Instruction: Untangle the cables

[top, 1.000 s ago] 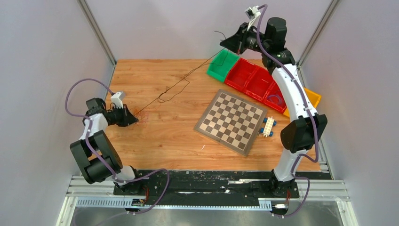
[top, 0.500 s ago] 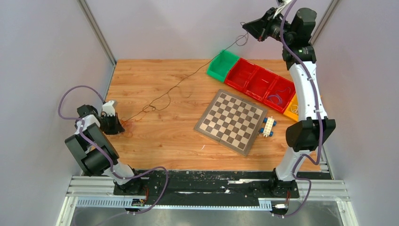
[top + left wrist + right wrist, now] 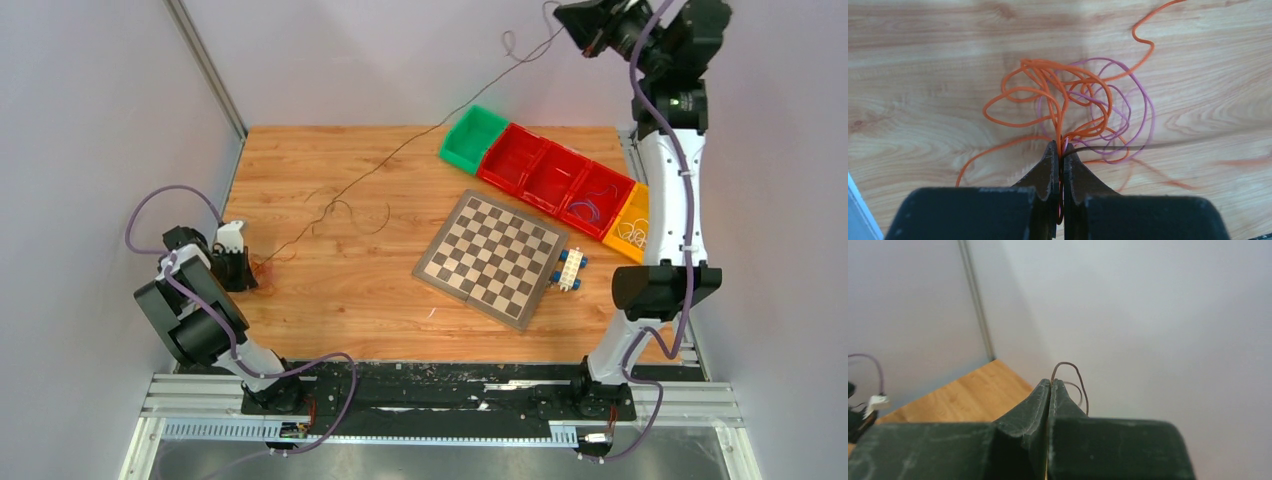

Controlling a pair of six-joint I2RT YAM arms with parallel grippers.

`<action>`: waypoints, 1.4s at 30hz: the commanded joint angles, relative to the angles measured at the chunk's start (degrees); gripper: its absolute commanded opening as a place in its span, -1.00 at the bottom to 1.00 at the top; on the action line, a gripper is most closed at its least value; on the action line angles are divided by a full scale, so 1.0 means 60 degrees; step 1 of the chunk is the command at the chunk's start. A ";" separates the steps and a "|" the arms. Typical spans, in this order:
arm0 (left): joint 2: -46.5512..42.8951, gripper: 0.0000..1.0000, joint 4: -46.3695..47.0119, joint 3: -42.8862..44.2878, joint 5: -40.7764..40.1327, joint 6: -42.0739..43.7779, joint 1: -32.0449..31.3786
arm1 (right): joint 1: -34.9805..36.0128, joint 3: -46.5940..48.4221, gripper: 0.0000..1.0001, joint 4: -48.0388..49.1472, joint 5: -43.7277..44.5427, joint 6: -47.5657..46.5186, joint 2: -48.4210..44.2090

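The cables are a small tangle of thin orange and purple wires (image 3: 1073, 107) on the wooden table (image 3: 330, 290) at the far left, with one dark strand (image 3: 400, 155) running from it up to the right. My left gripper (image 3: 1061, 150) is shut on the tangle at table level; it also shows in the top view (image 3: 247, 270). My right gripper (image 3: 1052, 382) is shut on the dark strand's end, which loops just past its tips. It is raised high at the back right (image 3: 572, 17), and the strand hangs loosely stretched between the two grippers.
A chessboard (image 3: 492, 258) lies right of centre. A row of bins, green (image 3: 470, 138), red (image 3: 545, 175) and orange (image 3: 632, 225), runs along the back right. A small white and blue block (image 3: 568, 270) sits by the chessboard. Grey walls enclose the table.
My right gripper has risen up and to the right with the dark strand, drawing it out longer. My left gripper has pulled back toward the left edge with the tangle.
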 commanded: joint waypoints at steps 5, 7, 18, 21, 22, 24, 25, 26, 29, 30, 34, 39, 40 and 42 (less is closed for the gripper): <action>0.0227 -1.00 0.0302 0.0201 -0.0462 0.0592 0.0397 | -0.1096 0.0670 -1.00 0.0985 0.0824 0.0331 -0.0148; 0.0206 -1.00 0.0312 0.0191 -0.0497 0.0637 0.0389 | -0.1240 0.0628 -1.00 0.1129 0.0820 0.0439 -0.0201; 0.0150 -1.00 0.0758 -0.0011 -0.1188 0.0813 0.0462 | -0.2085 0.1131 -1.00 0.1594 0.1331 0.0607 -0.0146; 0.0287 -1.00 0.0973 -0.0052 -0.1488 0.1001 0.0615 | -0.2476 0.1083 -1.00 0.1991 0.1793 0.0612 -0.0250; 0.0336 -1.00 0.1022 -0.0053 -0.1536 0.1046 0.0661 | -0.2589 0.1011 -1.00 0.2166 0.1959 0.0624 -0.0318; 0.0482 -1.00 0.1124 -0.0033 -0.1686 0.1247 0.0812 | -0.2822 0.0825 -1.00 0.2392 0.2161 0.0630 -0.0435; 0.0563 -1.00 0.1183 -0.0026 -0.1785 0.1286 0.0898 | -0.2902 0.0715 -1.00 0.2473 0.2217 0.0628 -0.0494; 0.0591 -1.00 0.1215 -0.0025 -0.1824 0.1360 0.0941 | -0.2979 0.0637 -1.00 0.2523 0.2247 0.0611 -0.0535; 0.0633 -1.00 0.1358 -0.0067 -0.1976 0.1467 0.1077 | -0.3121 0.0450 -1.00 0.2580 0.2419 0.0426 -0.0647; 0.0626 -1.00 0.1383 -0.0075 -0.1992 0.1478 0.1089 | -0.3163 0.0380 -1.00 0.2603 0.2441 0.0418 -0.0669; 0.0562 -1.00 0.1410 -0.0073 -0.1981 0.1469 0.1101 | -0.3209 0.0226 -1.00 0.2639 0.2286 0.0463 -0.0674; 0.0674 -1.00 0.1745 -0.0140 -0.2591 0.1652 0.1186 | -0.3442 0.0563 -1.00 0.2645 0.2751 -0.0023 -0.0484; 0.0739 -1.00 0.1829 -0.0123 -0.2707 0.1667 0.1273 | -0.3536 0.0642 -1.00 0.2644 0.2807 -0.0006 -0.0448; 0.0904 -1.00 0.1851 0.0000 -0.2847 0.1659 0.1369 | -0.3702 0.0653 -1.00 0.2643 0.2895 0.0086 -0.0425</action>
